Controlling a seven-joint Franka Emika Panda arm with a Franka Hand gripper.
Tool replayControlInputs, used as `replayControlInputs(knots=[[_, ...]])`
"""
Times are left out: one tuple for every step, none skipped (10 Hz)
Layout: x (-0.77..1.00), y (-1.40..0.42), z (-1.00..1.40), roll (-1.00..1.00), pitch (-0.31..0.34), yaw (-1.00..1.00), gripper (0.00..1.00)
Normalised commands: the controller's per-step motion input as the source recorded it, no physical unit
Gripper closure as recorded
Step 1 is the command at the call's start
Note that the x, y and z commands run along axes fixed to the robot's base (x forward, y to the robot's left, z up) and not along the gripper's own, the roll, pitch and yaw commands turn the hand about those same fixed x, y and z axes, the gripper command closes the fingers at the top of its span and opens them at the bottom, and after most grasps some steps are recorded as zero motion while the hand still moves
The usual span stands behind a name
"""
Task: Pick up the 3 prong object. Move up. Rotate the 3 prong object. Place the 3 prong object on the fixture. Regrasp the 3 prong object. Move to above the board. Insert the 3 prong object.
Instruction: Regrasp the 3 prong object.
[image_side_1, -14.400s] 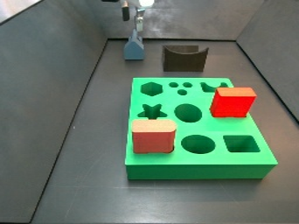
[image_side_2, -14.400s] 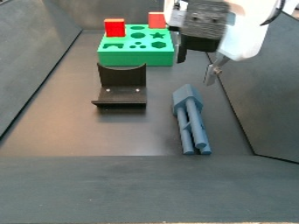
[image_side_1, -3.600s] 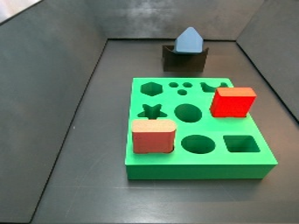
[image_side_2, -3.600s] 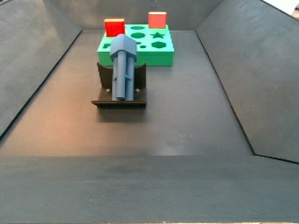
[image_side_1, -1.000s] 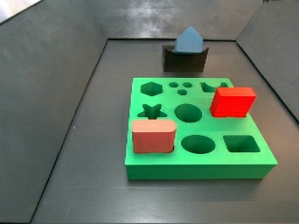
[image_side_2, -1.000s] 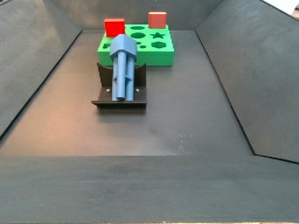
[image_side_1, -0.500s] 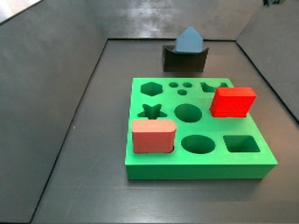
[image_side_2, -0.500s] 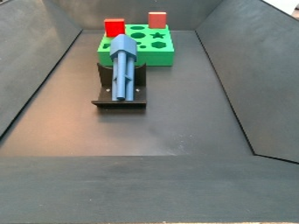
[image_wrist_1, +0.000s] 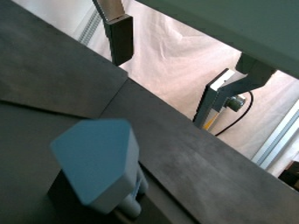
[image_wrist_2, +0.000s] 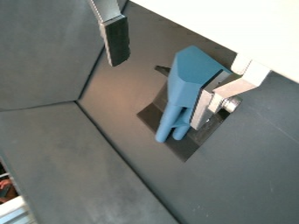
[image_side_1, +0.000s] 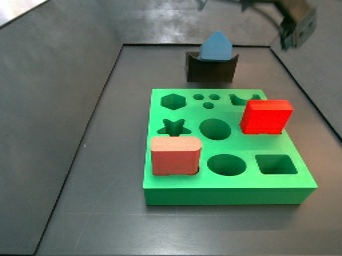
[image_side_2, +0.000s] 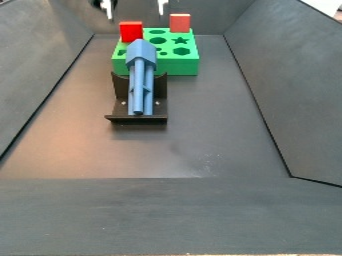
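Observation:
The grey-blue 3 prong object (image_side_2: 142, 72) lies along the top of the dark fixture (image_side_2: 135, 110), in front of the green board (image_side_2: 162, 62). In a side view its end (image_side_1: 215, 44) shows above the fixture (image_side_1: 210, 69), behind the board (image_side_1: 227, 150). My gripper (image_side_2: 134, 6) is open and empty, high above the fixture and the board's near edge; it is a blur in a side view (image_side_1: 287, 22). In both wrist views the fingers (image_wrist_2: 115, 39) (image_wrist_1: 118, 35) stand wide apart above the object (image_wrist_2: 184, 92) (image_wrist_1: 100, 162), not touching it.
A red cube (image_side_1: 267, 116) and a salmon-pink rounded block (image_side_1: 175, 156) sit in the board's holes. Star, hexagon, round and square holes show open. Grey sloped walls (image_side_2: 261, 80) enclose the dark floor.
The gripper has come into view at the top of both side views; it was almost out of sight half a second ago. The 3 prong object has not moved on the fixture.

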Motion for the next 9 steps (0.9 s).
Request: replayControlInputs(knots=[[0.09,0.02,-1.0,0.08,-0.049,0.08,0.0],[0.11,0.02,-1.0,0.07,-0.054,0.07,0.0],[0.12,0.01,-1.0,0.08,-0.053,0.05,0.0],[0.13,0.0,-1.0,0.08,-0.046,0.03,0.0],[0.12,0.0,-0.84,0.08,-0.035,0.02,0.0],[0.11,0.0,-0.63,0.07,-0.023,0.01,0.0],[0.1,0.0,-0.48,0.07,-0.015,0.01,0.0],[0.09,0.0,-0.33,0.07,-0.008,0.02,0.0],[0.08,-0.01,-0.18,0.07,-0.002,0.02,0.0]])
